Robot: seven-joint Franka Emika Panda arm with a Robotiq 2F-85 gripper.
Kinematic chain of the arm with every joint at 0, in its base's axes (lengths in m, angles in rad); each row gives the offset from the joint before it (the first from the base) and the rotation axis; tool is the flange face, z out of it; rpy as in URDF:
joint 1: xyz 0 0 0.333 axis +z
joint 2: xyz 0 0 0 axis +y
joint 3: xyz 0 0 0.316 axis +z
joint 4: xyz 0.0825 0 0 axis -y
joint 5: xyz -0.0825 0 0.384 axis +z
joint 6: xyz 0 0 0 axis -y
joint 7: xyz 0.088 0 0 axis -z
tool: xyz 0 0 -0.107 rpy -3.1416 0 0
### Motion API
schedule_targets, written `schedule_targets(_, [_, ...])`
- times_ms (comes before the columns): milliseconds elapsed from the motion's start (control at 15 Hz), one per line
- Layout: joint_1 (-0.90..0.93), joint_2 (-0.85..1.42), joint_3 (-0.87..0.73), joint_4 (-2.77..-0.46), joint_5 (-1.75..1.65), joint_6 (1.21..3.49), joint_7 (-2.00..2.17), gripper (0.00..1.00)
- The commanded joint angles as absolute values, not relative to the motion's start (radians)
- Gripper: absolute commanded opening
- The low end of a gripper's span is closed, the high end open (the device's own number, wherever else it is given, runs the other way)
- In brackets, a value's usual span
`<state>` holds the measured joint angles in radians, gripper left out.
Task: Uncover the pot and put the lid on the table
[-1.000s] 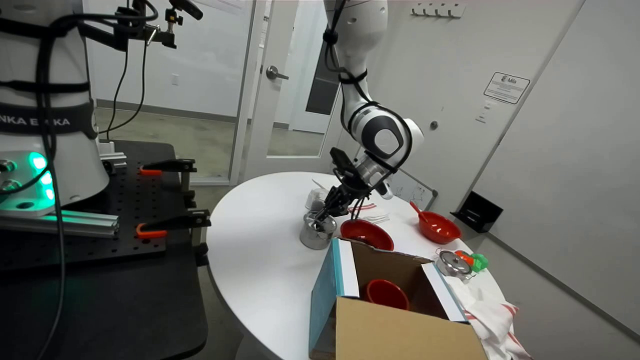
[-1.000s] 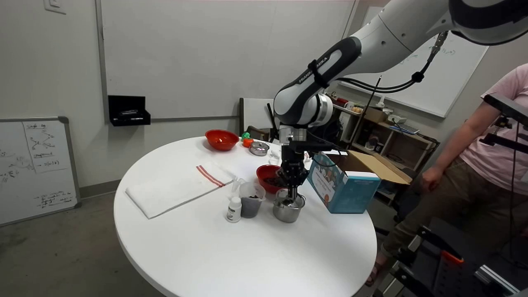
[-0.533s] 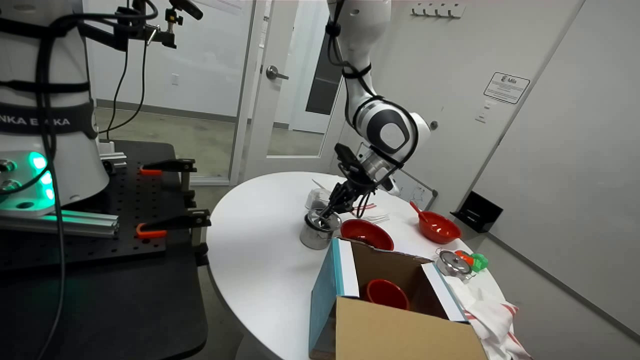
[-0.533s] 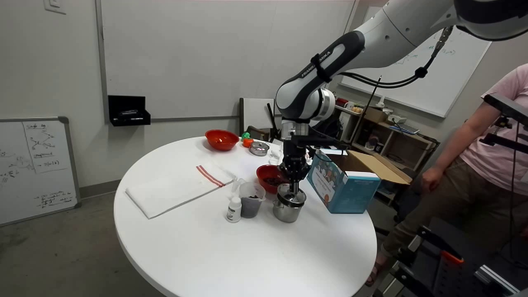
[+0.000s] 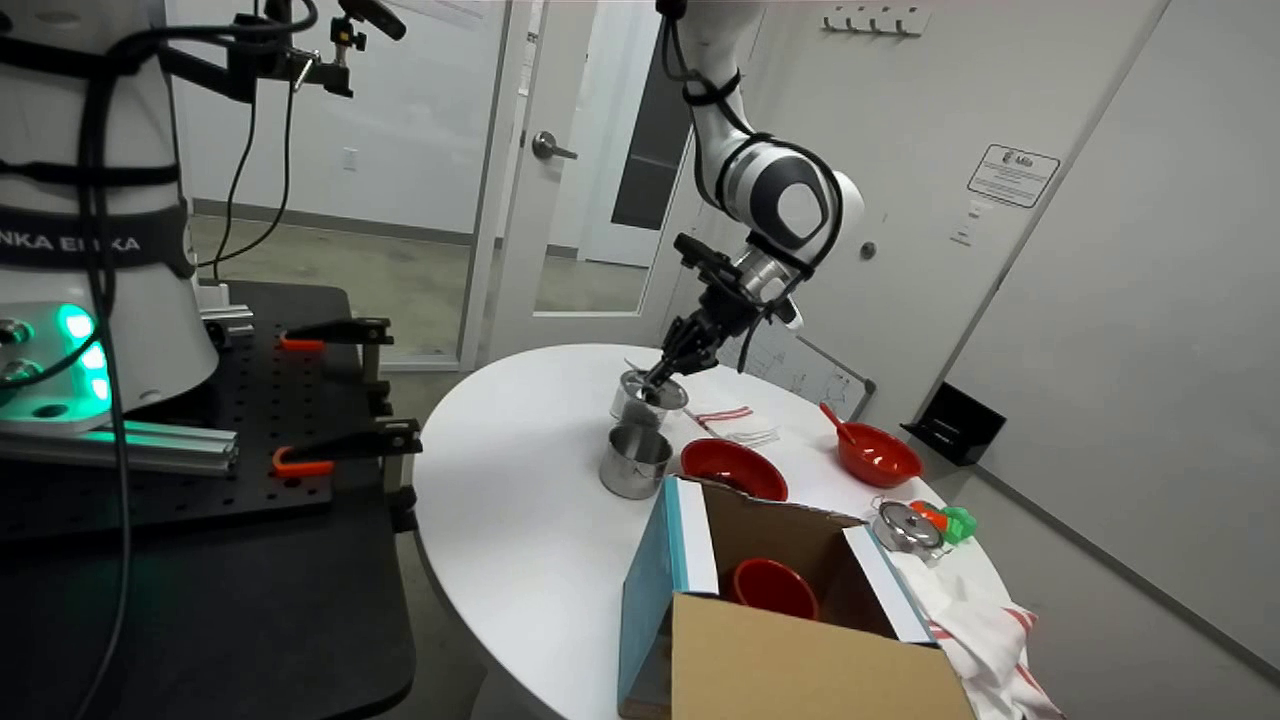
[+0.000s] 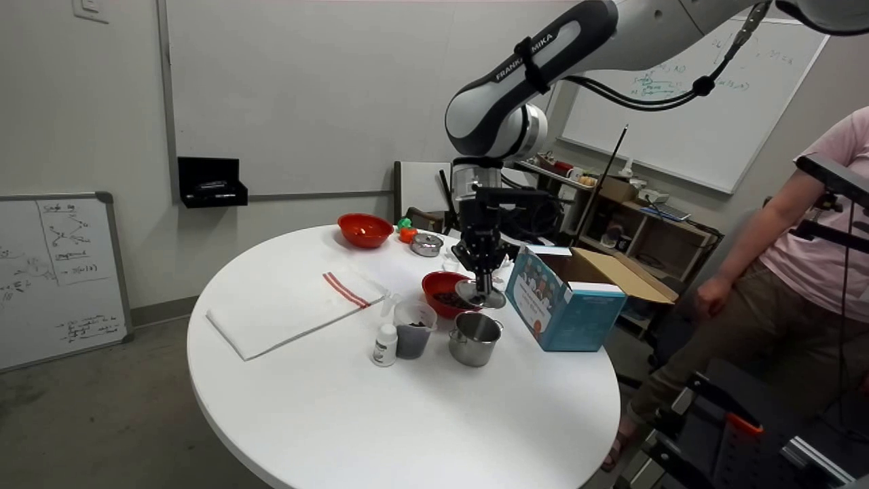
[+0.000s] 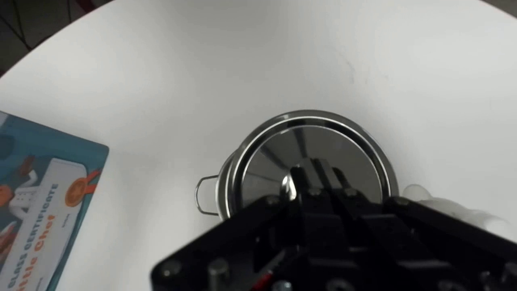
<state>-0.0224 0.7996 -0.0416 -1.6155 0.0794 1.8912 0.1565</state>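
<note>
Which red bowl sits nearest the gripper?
The red bowl beside the uncovered silver pot, with dark contents. Farther off, one bowl is in the cardboard box, another bowl near the edge of the table.

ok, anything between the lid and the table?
Yes, the pot: the gripper holds the lid above it, so straight down to the table looks blocked. The red bowl and translucent cup stand near the pot.

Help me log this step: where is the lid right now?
In an exterior view, just right of centre, the lid is held in the gripper, above the open pot and partly hiding the red bowl.
</note>
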Motion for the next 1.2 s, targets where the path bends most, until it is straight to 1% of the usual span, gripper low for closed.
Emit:
schedule_targets(0, [0.043, 0.783, -0.036, -1.559, 0.009, 1.784, 0.159, 0.0])
schedule_targets(267, [0.095, 0.813, -0.029, -1.469, -0.057, 1.677, 0.149, 0.0])
schedule_targets(533, [0.079, 0.847, -0.01, -1.459, -0.058, 1.64, 0.072, 0.0])
schedule_targets(733, [0.062, 0.818, -0.002, -1.532, -0.032, 1.689, 0.049, 0.0])
schedule_targets(1133, [0.049, 0.725, -0.011, -1.698, 0.112, 1.872, 0.222, 0.0])
